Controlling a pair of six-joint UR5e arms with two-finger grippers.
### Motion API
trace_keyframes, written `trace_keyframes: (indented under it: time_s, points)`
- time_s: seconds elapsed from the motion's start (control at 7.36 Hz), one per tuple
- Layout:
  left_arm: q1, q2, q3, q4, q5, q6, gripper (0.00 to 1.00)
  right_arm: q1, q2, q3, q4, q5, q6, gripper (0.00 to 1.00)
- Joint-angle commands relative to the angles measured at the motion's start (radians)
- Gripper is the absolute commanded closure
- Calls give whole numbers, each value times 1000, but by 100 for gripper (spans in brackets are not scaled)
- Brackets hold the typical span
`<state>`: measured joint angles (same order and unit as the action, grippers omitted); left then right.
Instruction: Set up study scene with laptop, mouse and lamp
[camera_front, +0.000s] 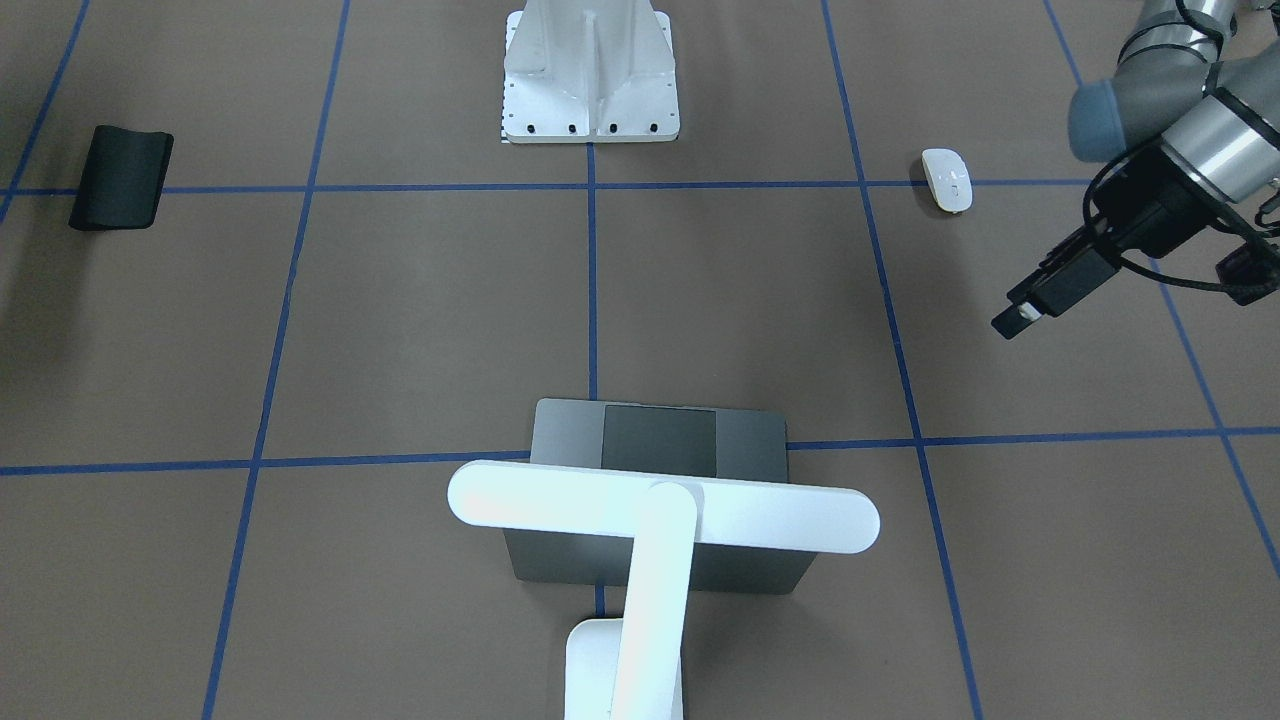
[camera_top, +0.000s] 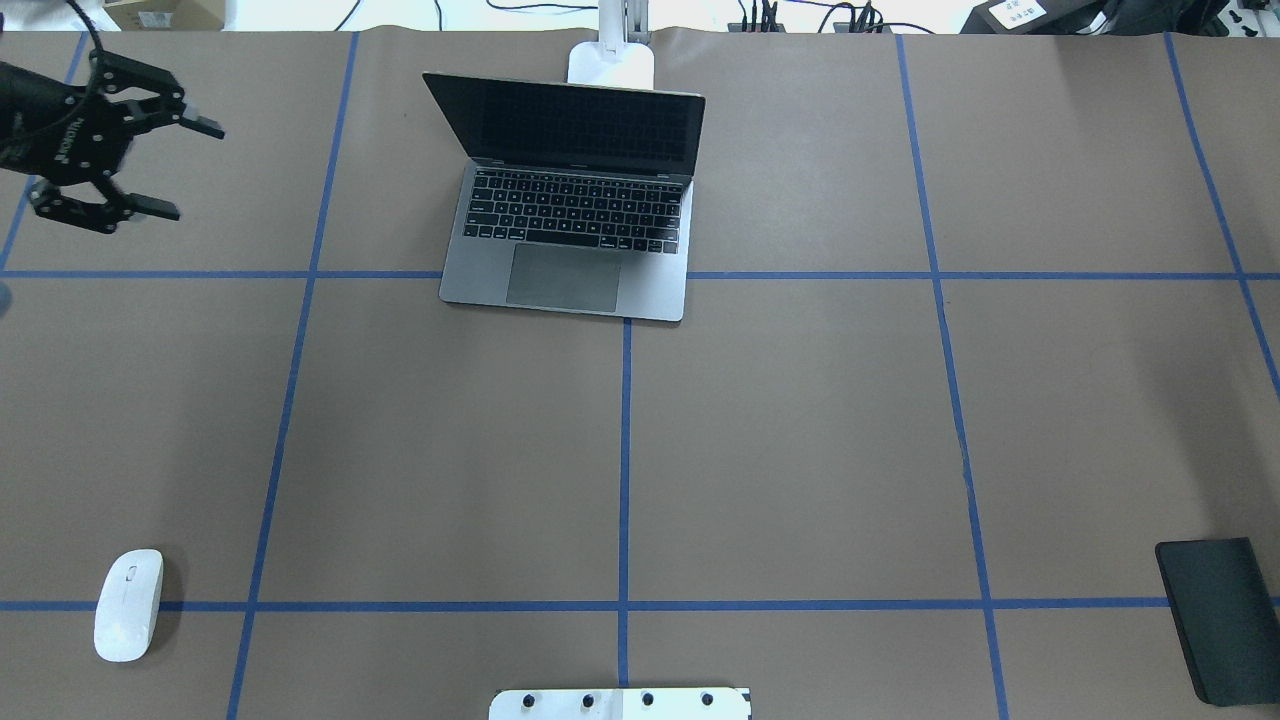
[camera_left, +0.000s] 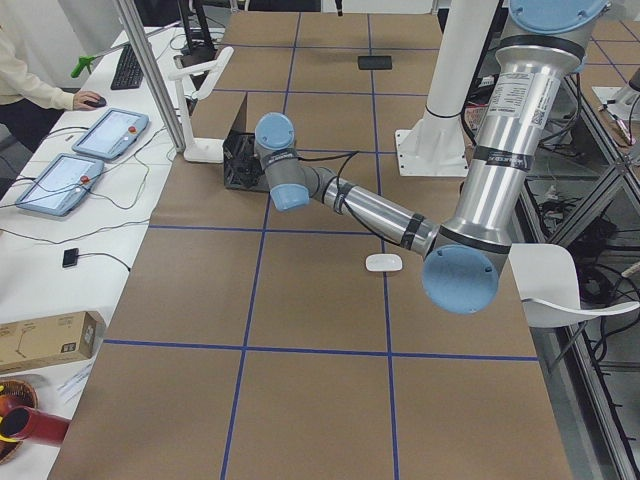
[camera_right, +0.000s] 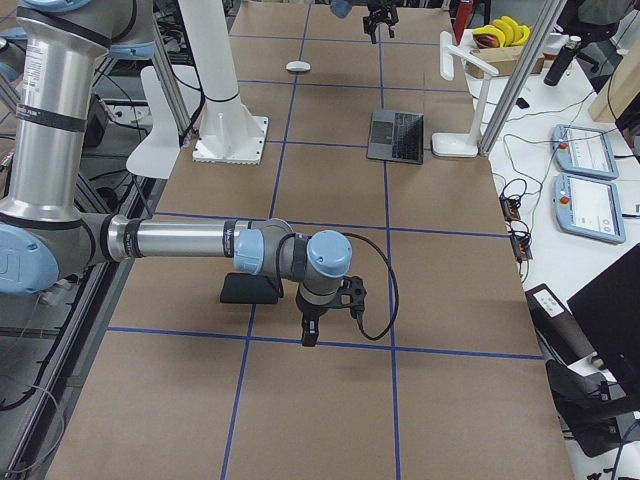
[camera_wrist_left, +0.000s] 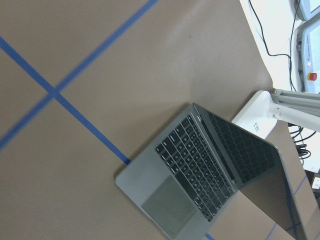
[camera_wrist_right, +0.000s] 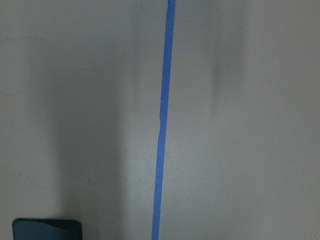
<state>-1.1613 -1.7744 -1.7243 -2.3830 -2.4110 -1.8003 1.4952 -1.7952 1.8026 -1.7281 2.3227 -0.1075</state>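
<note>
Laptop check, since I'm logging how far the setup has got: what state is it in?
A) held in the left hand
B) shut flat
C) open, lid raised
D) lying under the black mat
C: the laptop has its lid raised and its keys in plain view in the overhead view.

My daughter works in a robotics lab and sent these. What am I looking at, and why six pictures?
It is one moment seen by six cameras: two above the table, one at each end, one on each wrist. The machine is two robot arms. The left hand hangs open and empty over the table's far left part. The right hand points down near a black mat; it is open. On the brown table are an open laptop, a white desk lamp standing beyond its screen, and a white mouse near the robot's left.
</note>
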Motion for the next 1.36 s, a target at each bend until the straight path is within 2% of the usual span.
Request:
trace_keyframes:
  time_s: [0.0,0.41,0.54,0.82,0.95,1.22]
  points:
    - [-67,120,3,60,-17,346,5,0,0,-3,1,-20,-1,0]
    - [-188,214,15,191,-16,800,5,0,7,-58,-2,-16,5,0]
    - [-202,236,17,212,-13,902,5,0,7,-74,-4,21,3,0]
    - [-202,254,20,211,-17,937,5,-16,-3,-115,-5,230,-6,0]
    - [-202,268,12,208,-19,956,5,-67,-19,-115,-5,301,-8,0]
    - [-204,282,8,200,-19,996,4,-160,-42,-115,-4,380,-9,0]
